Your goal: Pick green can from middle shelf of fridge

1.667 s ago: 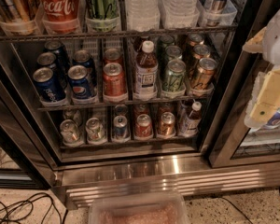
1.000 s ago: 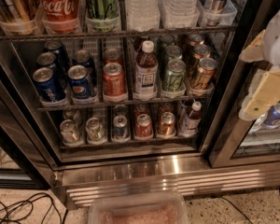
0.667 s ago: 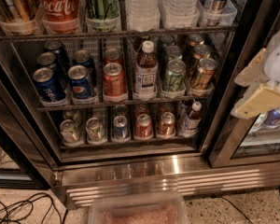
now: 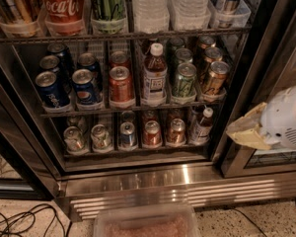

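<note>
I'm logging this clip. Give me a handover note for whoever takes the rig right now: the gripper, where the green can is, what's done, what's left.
Gripper: outside the fridge, at the right of the view in front of the door frame, no can in it.
Green can: upright at the front of the middle shelf, between the bottle and the copper-brown can. More green cans stand behind it.
Done: nothing picked, can not touched.
Left: reach in, grip the front green can and lift it out.
</note>
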